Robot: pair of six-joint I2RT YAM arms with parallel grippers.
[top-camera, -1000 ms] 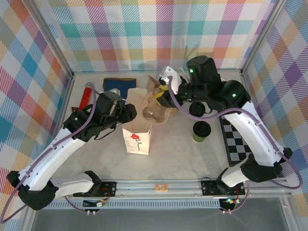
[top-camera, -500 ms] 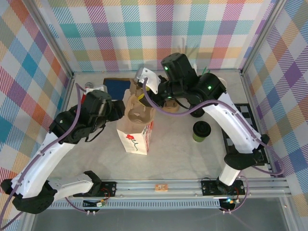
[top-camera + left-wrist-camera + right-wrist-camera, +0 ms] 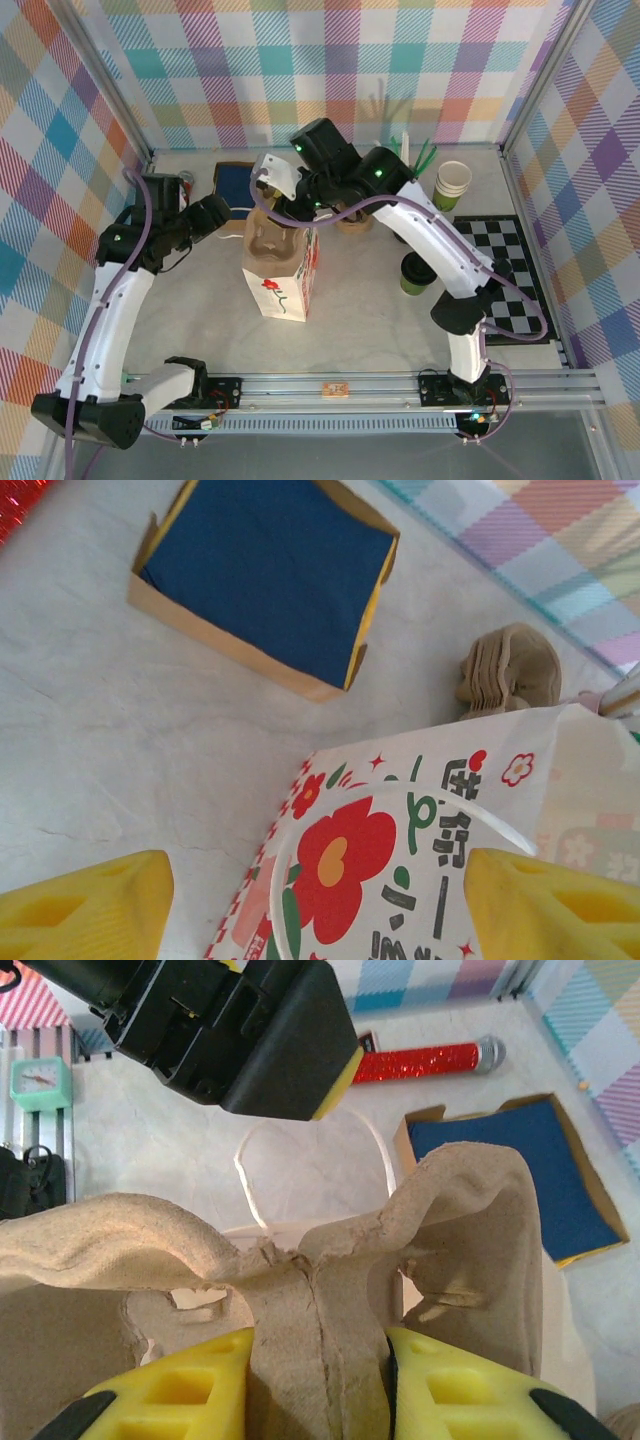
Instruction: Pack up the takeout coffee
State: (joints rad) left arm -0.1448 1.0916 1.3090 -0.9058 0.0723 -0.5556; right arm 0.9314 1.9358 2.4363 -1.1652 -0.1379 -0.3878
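Plaid walls ring the bench [image 3: 370, 320]. Mid-bench stands the bag [image 3: 285, 290]; right jaws pinch the carrier [image 3: 275, 238] at its mouth, left jaws hang spread beside it. Best lower the carrier straight, level. The coffee [image 3: 418, 272] stands apart, right of the bag.

Paper bag [image 3: 340, 865] — cut off below

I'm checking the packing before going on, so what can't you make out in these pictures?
Inside the white paper bag: top view, covered by the cardboard cup carrier that the right gripper holds.
The bag's printed lettering: left wrist view, runs off the bottom edge.
The takeout coffee: top view, partly behind the right arm.
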